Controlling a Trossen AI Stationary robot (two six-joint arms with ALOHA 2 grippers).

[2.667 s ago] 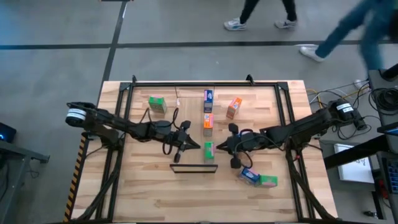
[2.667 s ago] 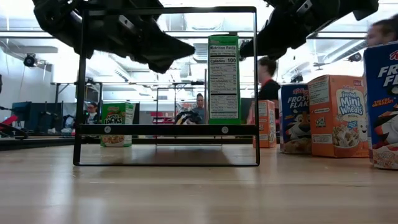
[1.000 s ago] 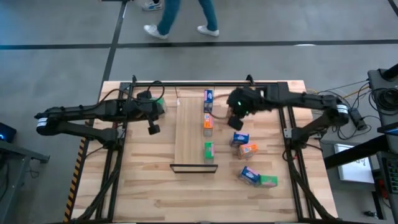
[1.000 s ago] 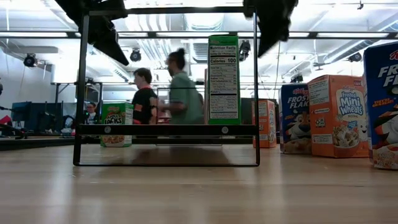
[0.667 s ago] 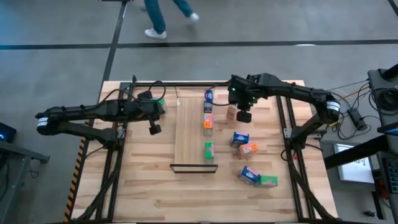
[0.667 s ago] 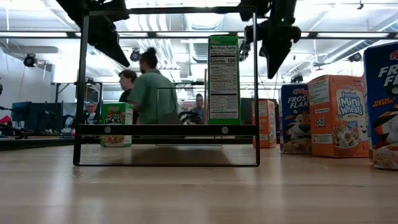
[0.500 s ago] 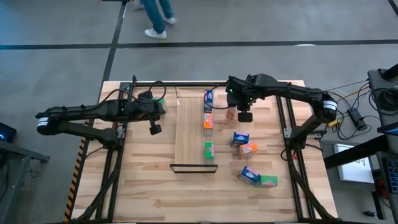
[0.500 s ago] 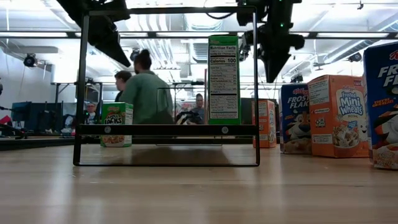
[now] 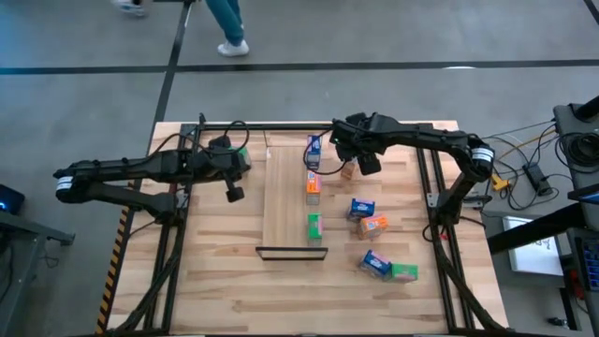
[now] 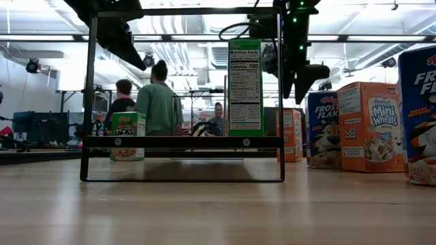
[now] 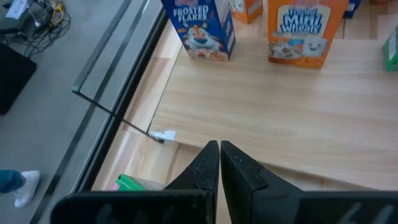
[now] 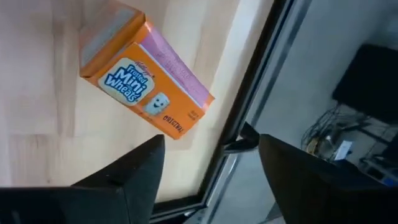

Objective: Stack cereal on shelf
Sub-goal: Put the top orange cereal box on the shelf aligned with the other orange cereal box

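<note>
Right wrist view: right hand (image 12: 208,165) spread wide over matte orange cardboard cereal box (image 12: 146,81), pale planked wood beneath.

Table (image 9: 215,281): pale planked wood, matt, visible grain. Shelf (image 9: 285,201): smoother light wood; dark metal lip (image 9: 291,253). Cereal boxes: printed cardboard, slight sheen, e.g. orange box (image 12: 147,81). Pincer fingers (image 11: 208,168): dark matt plastic.

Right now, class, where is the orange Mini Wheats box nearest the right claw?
In the high view the orange Mini Wheats box stands towards the table's back, beside the shelf, just under the open right claw.
</note>
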